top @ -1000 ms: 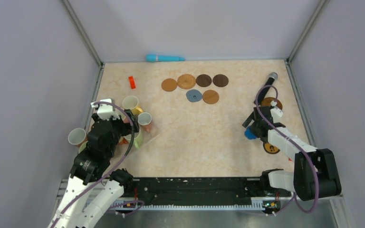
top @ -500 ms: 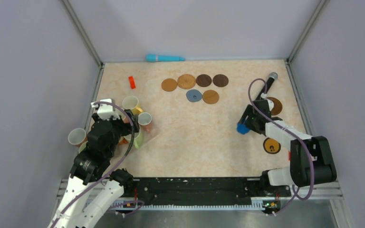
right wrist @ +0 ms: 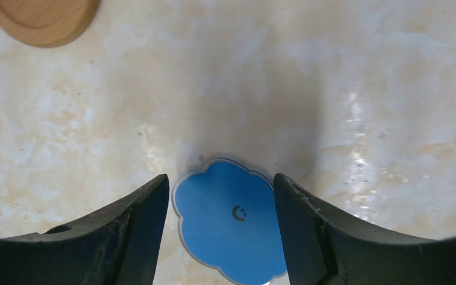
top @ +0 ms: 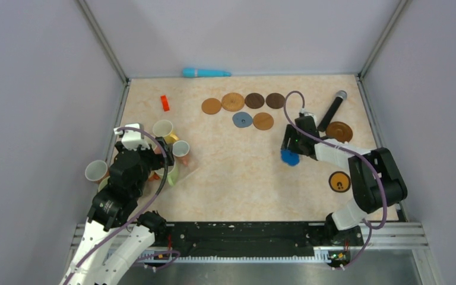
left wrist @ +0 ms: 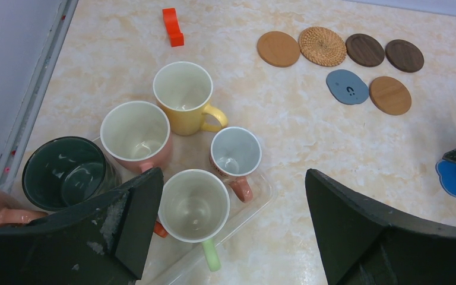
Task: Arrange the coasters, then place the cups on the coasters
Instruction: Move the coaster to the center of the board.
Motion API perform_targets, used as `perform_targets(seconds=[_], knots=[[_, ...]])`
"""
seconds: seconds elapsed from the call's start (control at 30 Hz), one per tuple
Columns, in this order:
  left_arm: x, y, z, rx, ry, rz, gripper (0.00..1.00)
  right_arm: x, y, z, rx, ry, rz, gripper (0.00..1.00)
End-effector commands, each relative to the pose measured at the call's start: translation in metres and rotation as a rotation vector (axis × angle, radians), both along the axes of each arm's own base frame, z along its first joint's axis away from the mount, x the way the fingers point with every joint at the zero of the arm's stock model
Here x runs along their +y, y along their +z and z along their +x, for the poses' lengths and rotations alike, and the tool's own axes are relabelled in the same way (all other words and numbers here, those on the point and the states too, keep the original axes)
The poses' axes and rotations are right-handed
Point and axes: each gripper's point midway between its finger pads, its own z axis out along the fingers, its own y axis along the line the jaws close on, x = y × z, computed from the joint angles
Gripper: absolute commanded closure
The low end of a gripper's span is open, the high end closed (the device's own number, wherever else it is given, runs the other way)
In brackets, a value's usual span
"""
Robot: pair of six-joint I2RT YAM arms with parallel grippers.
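My right gripper [right wrist: 221,181] is part open around the bright blue scalloped coaster [right wrist: 231,225], its jaws on either side of it low over the table right of centre [top: 289,157]. Several round coasters [top: 243,102] lie in a group at the back, with a grey-blue one [top: 243,120] and a tan one [top: 263,121] in front of them. A brown coaster [top: 339,131] and a black-rimmed one [top: 339,181] lie at the right. My left gripper [left wrist: 233,178] hangs open above the cups: yellow [left wrist: 183,95], pink [left wrist: 135,133], dark [left wrist: 65,172], green-handled [left wrist: 193,205].
The cups stand clustered on a clear plastic tray [left wrist: 261,190] by the left wall; one more cup [top: 96,171] sits further left. A red block [top: 165,103], a teal object [top: 206,73] at the back edge and a black microphone [top: 332,110] lie on the table.
My right gripper has moved left and away from the near right side with the blue coaster between its jaws, which have narrowed. The left arm has not moved.
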Motion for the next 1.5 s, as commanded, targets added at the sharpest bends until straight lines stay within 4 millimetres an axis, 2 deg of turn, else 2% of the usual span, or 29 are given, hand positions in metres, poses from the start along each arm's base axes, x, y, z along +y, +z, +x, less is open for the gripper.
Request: perform_targets(seconds=[0.0,0.1,0.3,0.53,0.73,1.0,1.3,1.47], knots=[[-0.001,0.009,0.002,-0.043,-0.001,-0.021,0.06,0.021,-0.050,-0.060,0.263,0.074,-0.028,0.35],[-0.001,0.009,0.002,-0.044,-0.001,-0.021,0.06,0.030,-0.049,-0.063,0.271,0.099,-0.065,0.31],[-0.004,0.009,0.003,-0.040,-0.011,-0.024,0.05,0.013,-0.045,-0.076,0.311,0.100,-0.172,0.22],[-0.003,0.009,0.002,-0.043,-0.011,-0.024,0.06,0.011,-0.044,-0.097,0.358,0.155,-0.183,0.22],[-0.003,0.009,0.003,-0.039,-0.008,-0.023,0.06,0.018,-0.045,-0.111,0.382,0.194,-0.169,0.26],[-0.003,0.008,0.003,-0.039,-0.008,-0.023,0.06,0.042,-0.054,-0.126,0.402,0.252,-0.214,0.30],[-0.003,0.009,0.003,-0.042,-0.010,-0.025,0.06,0.071,-0.074,-0.141,0.437,0.300,-0.287,0.33],[-0.002,0.009,0.002,-0.043,-0.003,-0.025,0.06,0.099,-0.078,-0.135,0.406,0.322,-0.283,0.39]])
